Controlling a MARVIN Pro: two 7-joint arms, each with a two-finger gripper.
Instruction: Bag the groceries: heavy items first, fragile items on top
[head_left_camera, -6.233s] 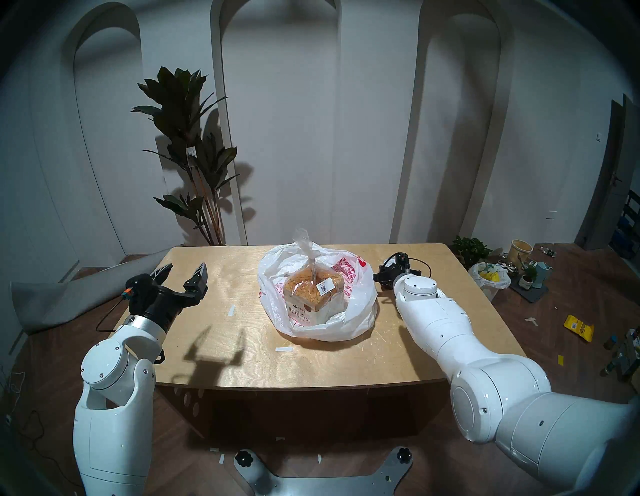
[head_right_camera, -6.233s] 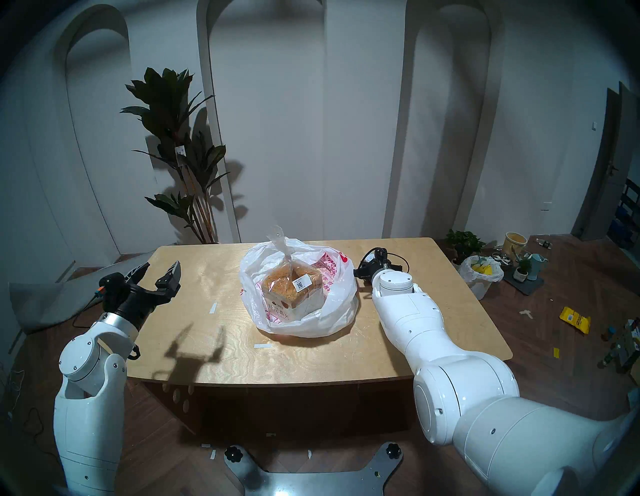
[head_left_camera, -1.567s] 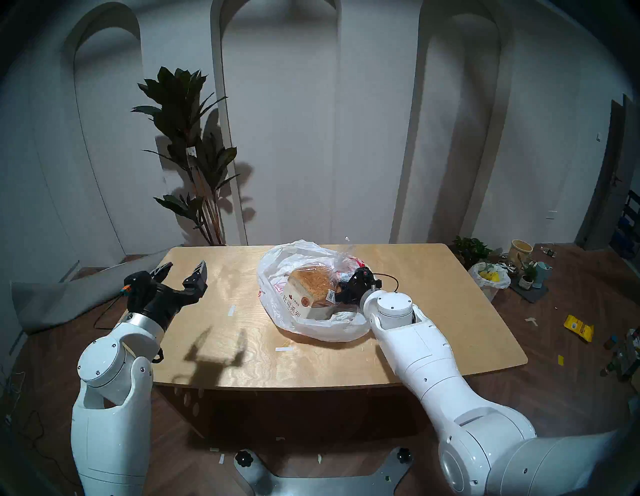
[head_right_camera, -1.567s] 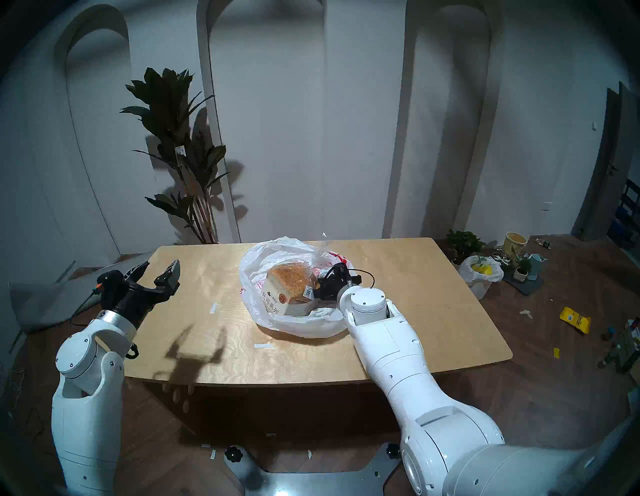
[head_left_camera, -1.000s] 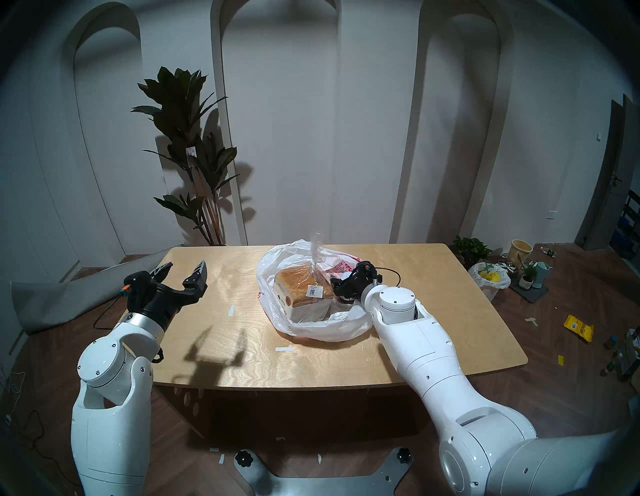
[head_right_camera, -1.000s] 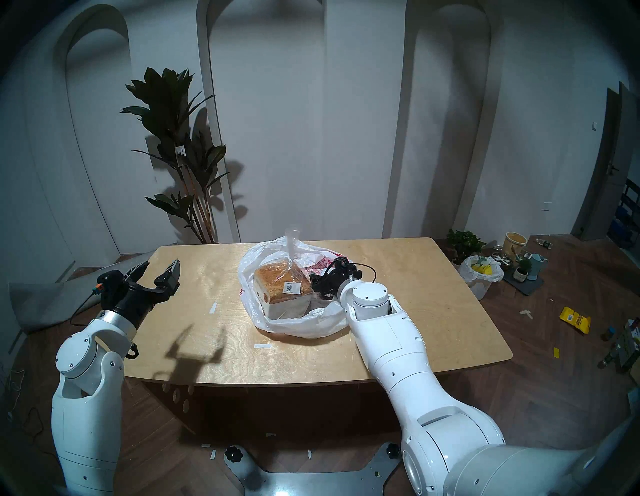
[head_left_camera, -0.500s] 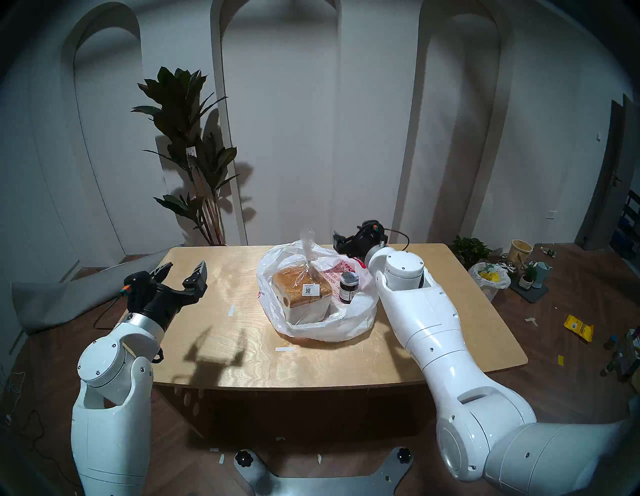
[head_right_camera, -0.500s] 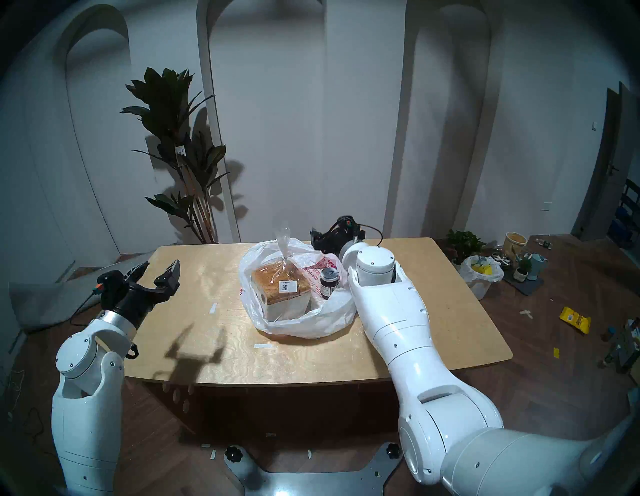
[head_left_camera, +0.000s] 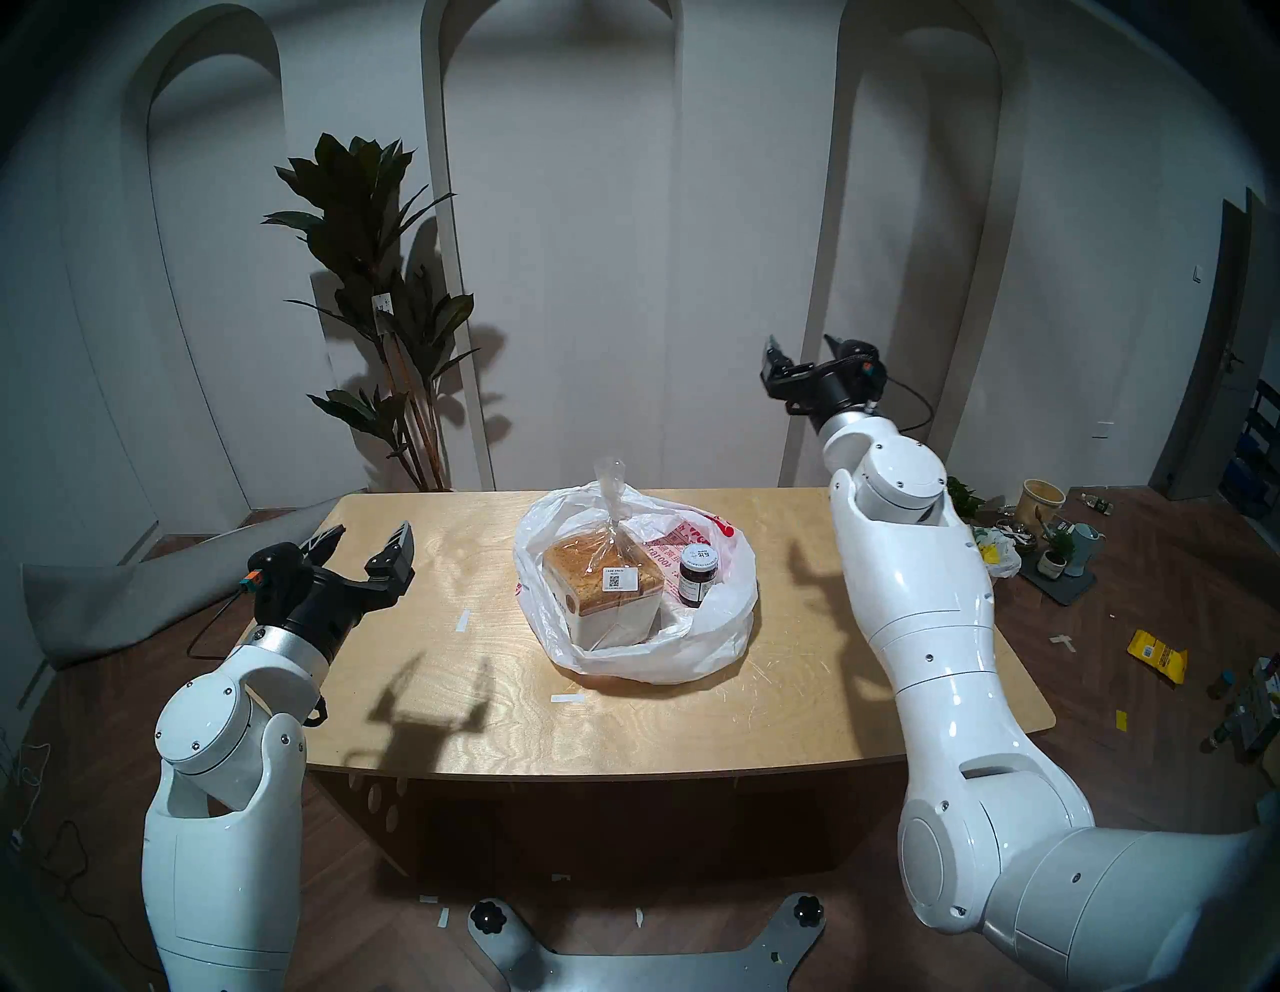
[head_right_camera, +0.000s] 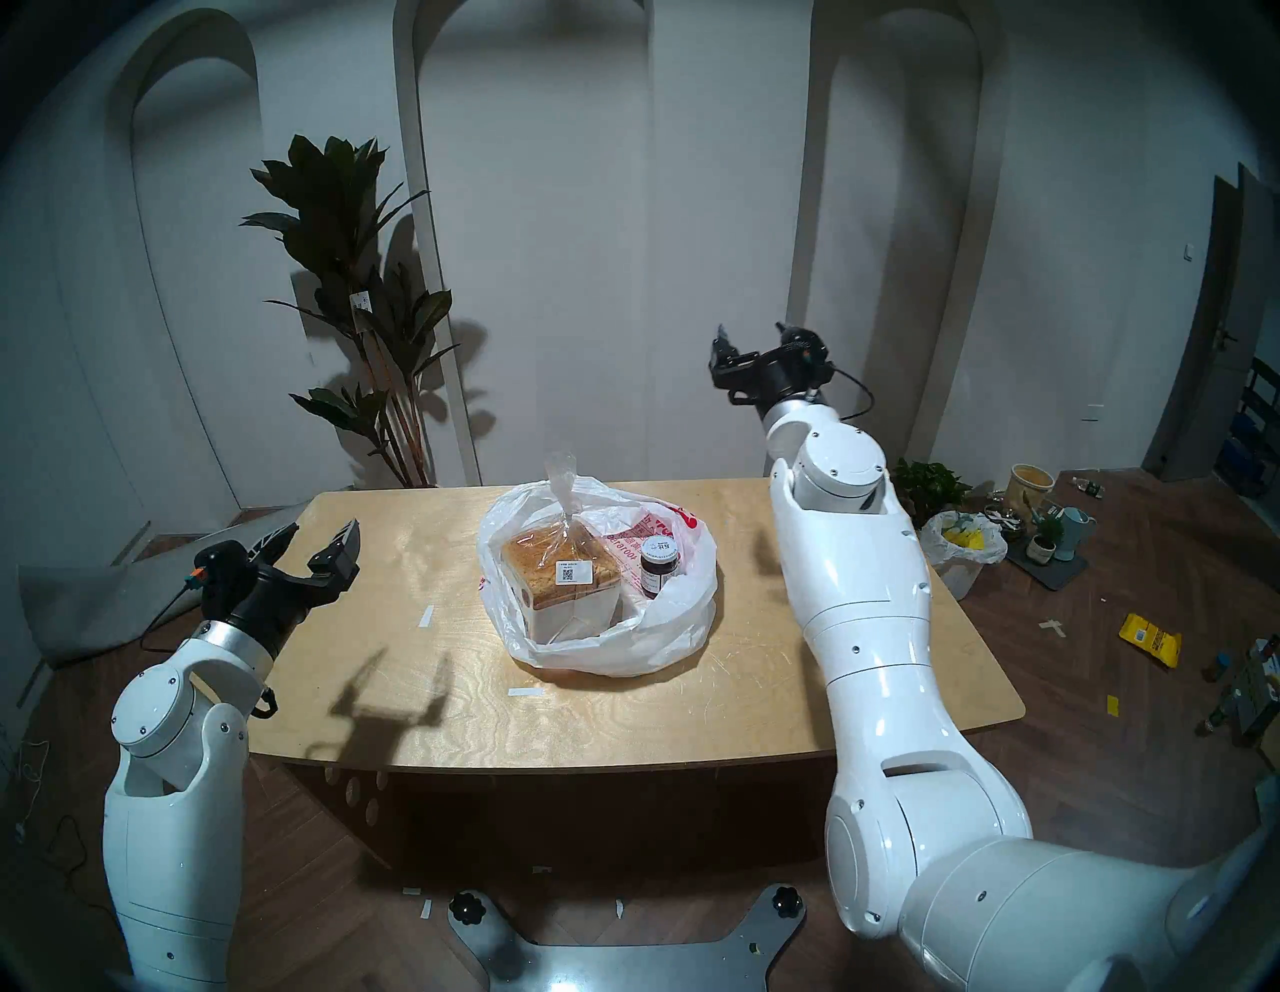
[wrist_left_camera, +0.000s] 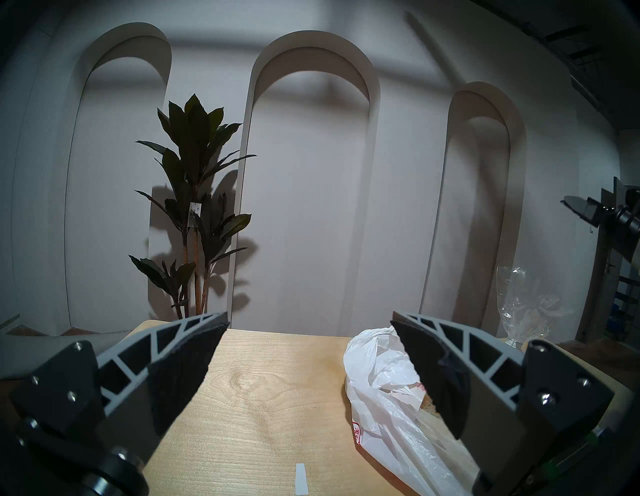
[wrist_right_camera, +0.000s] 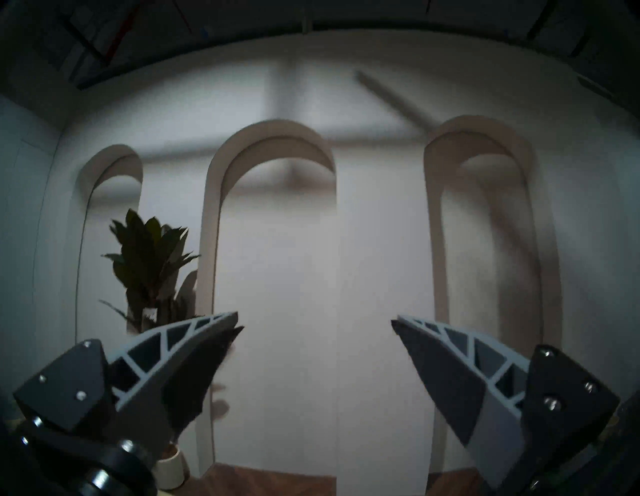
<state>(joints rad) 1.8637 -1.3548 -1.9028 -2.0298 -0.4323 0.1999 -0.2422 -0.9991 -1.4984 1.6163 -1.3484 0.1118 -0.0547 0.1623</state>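
The white plastic bag (head_left_camera: 699, 641) (head_right_camera: 665, 644) lies open on the wooden table (head_left_camera: 831, 665). Inside it the golden-brown toast loaf (head_left_camera: 589, 561) (head_right_camera: 540, 558) sits on the left, its clear wrapper tail upright. The small dark jar (head_left_camera: 695, 575) (head_right_camera: 656, 564) stands upright beside the loaf on its right. My left gripper (head_left_camera: 370, 544) (head_right_camera: 320, 537) is open and empty over the table's left side. My right gripper (head_left_camera: 800, 346) (head_right_camera: 751, 334) is open and empty, raised high to the right of the bag. The left wrist view shows the bag (wrist_left_camera: 384, 391).
White tape strips (head_left_camera: 462, 621) (head_left_camera: 568, 698) lie on the table. A potted plant (head_left_camera: 388, 305) stands behind the table's left. Pots, a lined bin (head_left_camera: 997, 561) and a yellow packet (head_left_camera: 1157, 654) lie on the floor at the right.
My right gripper set the jar in the bag beside the loaf, let go, and has risen high and to the right. The loaf was tipped, then settled upright. The left arm stayed still.
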